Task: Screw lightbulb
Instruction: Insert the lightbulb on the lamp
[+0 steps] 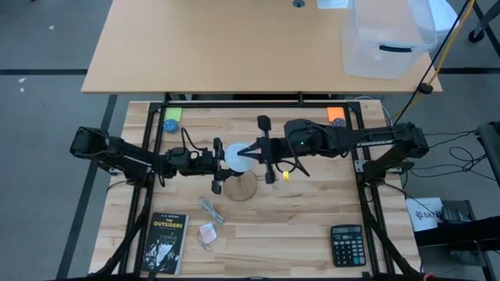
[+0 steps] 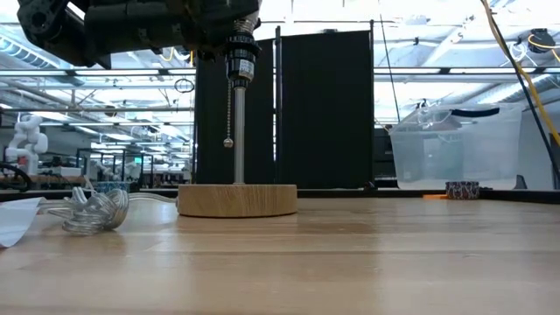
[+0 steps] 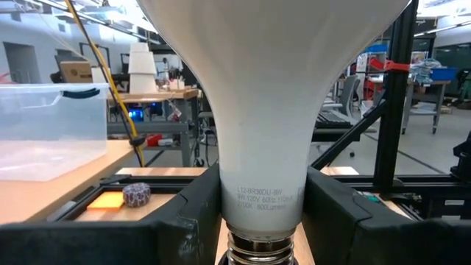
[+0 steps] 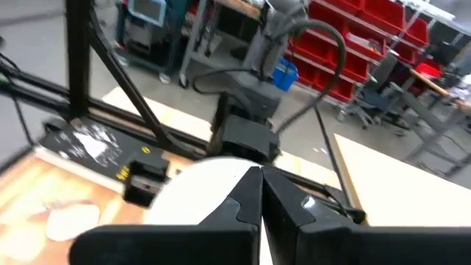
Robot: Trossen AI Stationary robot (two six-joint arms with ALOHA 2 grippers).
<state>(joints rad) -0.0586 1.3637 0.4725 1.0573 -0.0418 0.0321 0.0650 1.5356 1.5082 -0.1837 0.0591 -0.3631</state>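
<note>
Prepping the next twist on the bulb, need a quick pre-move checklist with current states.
1. Left gripper clamped on the lightbulb neck: ok, a finger on each side.
2. Bulb above the lamp stand: ok, high view shows the lightbulb over the wooden base.
3. Threads seated in the socket: cannot tell, arms hide the joint.
4. Right gripper shut, holding nothing, tips at the bulb's globe: ok.
5. Pull chain hanging free beside the pole: ok.
</note>
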